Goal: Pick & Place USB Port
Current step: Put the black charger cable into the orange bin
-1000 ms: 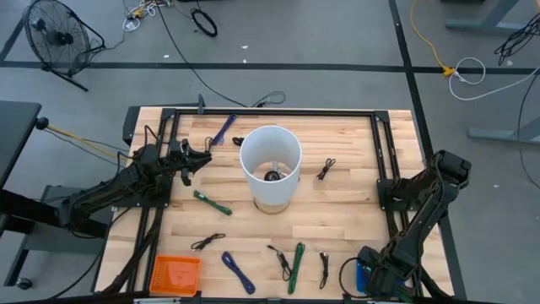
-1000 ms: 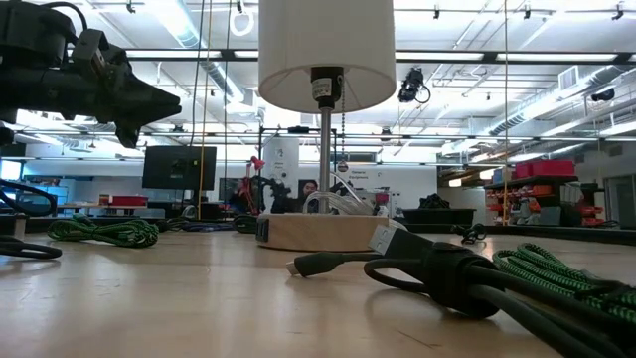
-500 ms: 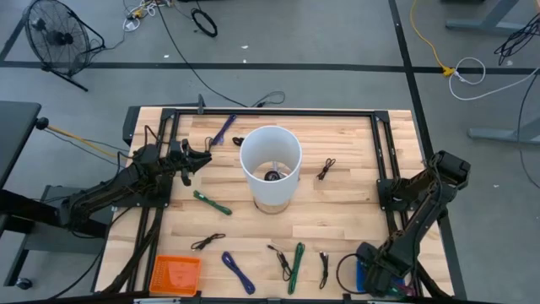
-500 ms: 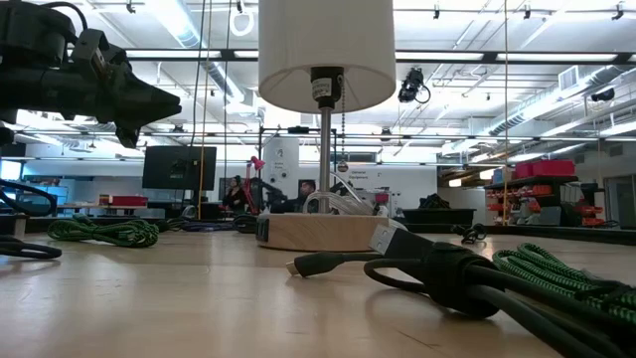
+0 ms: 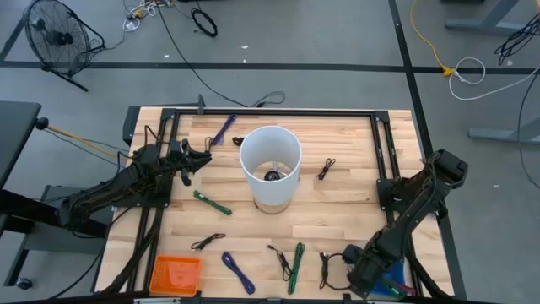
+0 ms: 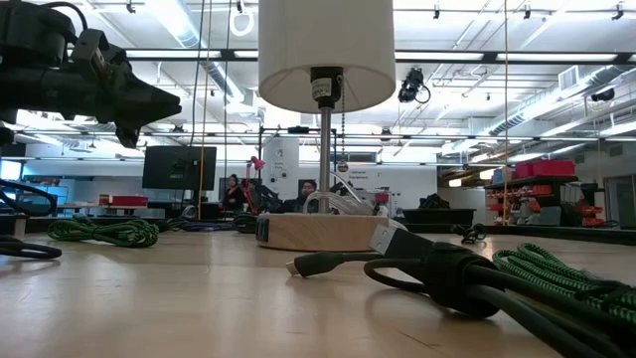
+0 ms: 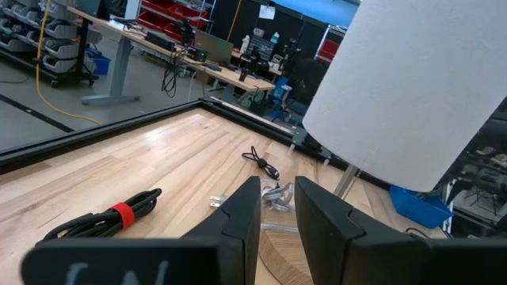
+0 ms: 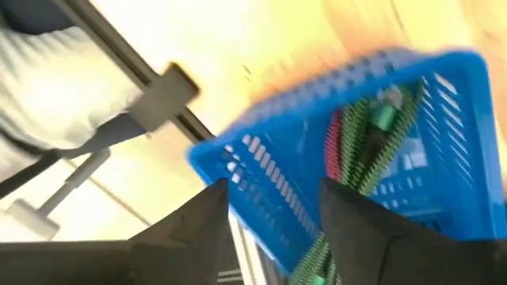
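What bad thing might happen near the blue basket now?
The right gripper hangs open over the blue plastic basket at the wooden table's near edge; a bump might push the basket off. The green braided cable inside might snag on its fingers. The left gripper waits beside the white lampshade.

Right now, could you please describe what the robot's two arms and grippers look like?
Both arms are dark, nearly black, built of jointed segments. The left gripper ends in two flat, angular, matte black fingers, and a broad dark bar crosses the wrist below them. The right gripper has the same two dark fingers. No markings can be read.
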`<state>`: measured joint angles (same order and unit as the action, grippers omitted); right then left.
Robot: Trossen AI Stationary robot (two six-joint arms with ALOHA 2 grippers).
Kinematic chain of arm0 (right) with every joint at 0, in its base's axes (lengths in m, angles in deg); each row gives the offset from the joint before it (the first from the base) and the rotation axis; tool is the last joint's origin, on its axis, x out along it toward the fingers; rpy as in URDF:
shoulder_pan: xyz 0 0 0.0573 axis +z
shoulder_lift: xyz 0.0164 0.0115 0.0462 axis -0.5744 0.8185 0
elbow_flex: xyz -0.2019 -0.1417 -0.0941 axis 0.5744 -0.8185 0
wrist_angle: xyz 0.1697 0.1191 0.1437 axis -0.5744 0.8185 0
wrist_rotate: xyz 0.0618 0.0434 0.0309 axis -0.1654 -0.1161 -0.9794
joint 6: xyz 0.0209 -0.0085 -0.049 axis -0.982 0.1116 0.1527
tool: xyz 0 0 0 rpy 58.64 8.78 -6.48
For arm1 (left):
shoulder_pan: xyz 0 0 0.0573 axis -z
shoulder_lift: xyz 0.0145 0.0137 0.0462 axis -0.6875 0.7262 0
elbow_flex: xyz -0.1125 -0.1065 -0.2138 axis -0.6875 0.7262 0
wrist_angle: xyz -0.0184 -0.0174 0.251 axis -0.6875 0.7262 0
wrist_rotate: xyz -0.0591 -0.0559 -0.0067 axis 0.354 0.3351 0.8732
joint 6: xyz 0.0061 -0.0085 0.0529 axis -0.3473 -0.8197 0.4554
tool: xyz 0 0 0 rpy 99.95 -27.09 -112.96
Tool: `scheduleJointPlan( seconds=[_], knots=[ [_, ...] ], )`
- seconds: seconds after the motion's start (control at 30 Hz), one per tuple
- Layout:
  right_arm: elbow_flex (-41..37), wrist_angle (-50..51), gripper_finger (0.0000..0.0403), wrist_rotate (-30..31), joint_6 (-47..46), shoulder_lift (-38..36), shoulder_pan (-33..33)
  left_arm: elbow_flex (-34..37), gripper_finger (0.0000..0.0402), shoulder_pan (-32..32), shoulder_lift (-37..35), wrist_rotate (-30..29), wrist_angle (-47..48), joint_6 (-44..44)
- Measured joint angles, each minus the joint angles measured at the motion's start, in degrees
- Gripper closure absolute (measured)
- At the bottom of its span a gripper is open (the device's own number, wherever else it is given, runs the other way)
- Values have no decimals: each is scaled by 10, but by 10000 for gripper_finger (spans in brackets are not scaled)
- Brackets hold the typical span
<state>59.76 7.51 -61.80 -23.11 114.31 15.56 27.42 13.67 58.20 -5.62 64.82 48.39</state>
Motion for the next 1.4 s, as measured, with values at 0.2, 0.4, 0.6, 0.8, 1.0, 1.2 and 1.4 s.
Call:
scheduleJointPlan(
  seconds=[0.2, 0.4, 0.6, 0.8, 1.0, 1.2, 1.4],
  knots=[
    [0, -10, 231, -27, 65, 0, -55, 0, 319, 0, 0, 0, 0, 0],
    [0, 3, 250, -7, 190, -1, -122, 0, 319, 0, 0, 0, 0, 0],
    [0, 146, 267, 152, 297, -1, -180, 0, 319, 0, 0, 0, 0, 0],
    [0, 226, 277, 309, 336, -19, -242, 0, 319, 0, 0, 0, 0, 0],
    [0, 242, 282, 384, 374, -73, -312, 0, 319, 0, 0, 0, 0, 0],
    [-34, 255, 282, 401, 374, -145, -350, 0, 319, 0, 0, 0, 0, 1],
    [-144, 187, 282, 403, 324, -226, -394, 0, 319, 0, 0, -7, 0, 1]
  ],
)
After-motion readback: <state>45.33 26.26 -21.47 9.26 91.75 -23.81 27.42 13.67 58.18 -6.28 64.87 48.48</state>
